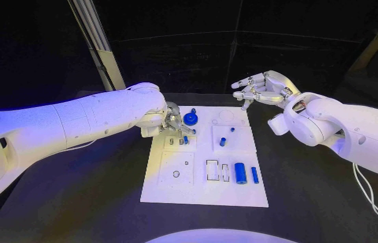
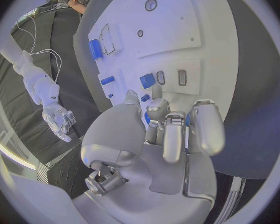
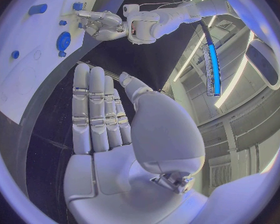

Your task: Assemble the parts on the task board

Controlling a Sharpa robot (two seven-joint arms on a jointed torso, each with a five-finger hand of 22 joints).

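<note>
Head view shows the black table (image 1: 71, 199) across the lower frame, with the white board (image 1: 206, 191) lying at its centre, long side running up and down the picture. The left arm (image 1: 71, 120) comes in from the left edge, and the left hand (image 1: 175, 124) sits over the board's upper left corner with its fingers curled downward among the blue parts there. Whether those fingers actually grip a part cannot be told: the left wrist view shows the fingers (image 2: 177, 134) bent close together over the board (image 2: 196, 35), blue showing between them, but the contact is hidden. The right arm (image 1: 331, 123) enters from the right edge, and the right hand (image 1: 264, 90) hangs above the table just past the board's upper right corner, holding nothing; the right wrist view shows its fingers (image 3: 96, 109) straight and side by side, thumb apart.

On the board, a thick blue cylinder (image 1: 240, 173) lies at the lower right with a thinner blue pin (image 1: 255, 175) just beside it on the right. A short blue peg (image 1: 223, 141) lies near the middle, and a tiny blue piece (image 1: 231, 129) lies above it. A blue gear (image 3: 63, 40) lies at the board's top edge near the left hand.
</note>
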